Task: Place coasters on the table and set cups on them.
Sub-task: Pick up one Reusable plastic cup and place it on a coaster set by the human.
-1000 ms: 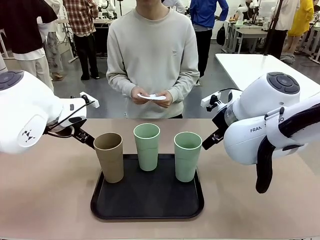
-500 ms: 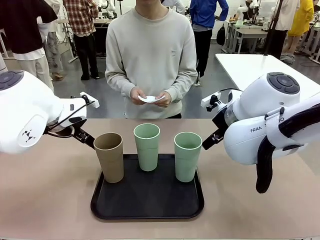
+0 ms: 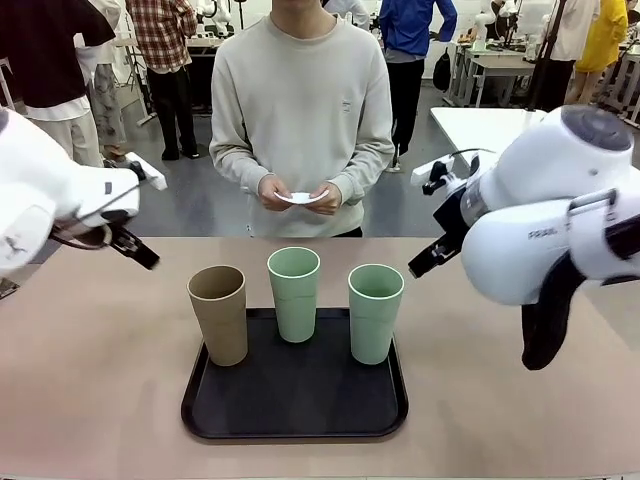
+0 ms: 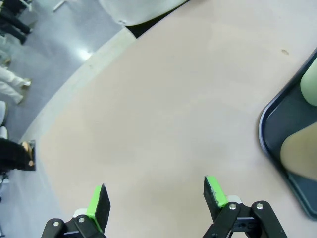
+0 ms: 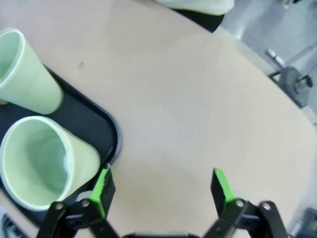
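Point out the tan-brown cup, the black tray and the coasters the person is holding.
tan-brown cup (image 3: 221,325): front view, on its outer side wall.
black tray (image 3: 300,395): front view, on the bare floor near its front rim.
coasters (image 3: 301,198): front view, on the white edge facing the camera.

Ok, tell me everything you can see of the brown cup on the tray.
The brown cup is a tall, handleless tumbler, matte tan-brown, tapering from a wide open rim to a narrower base. It stands upright, mouth up, resting on the left side of the black tray. The nearest mint cup stands to its right, apart from it. Nothing else touches it.
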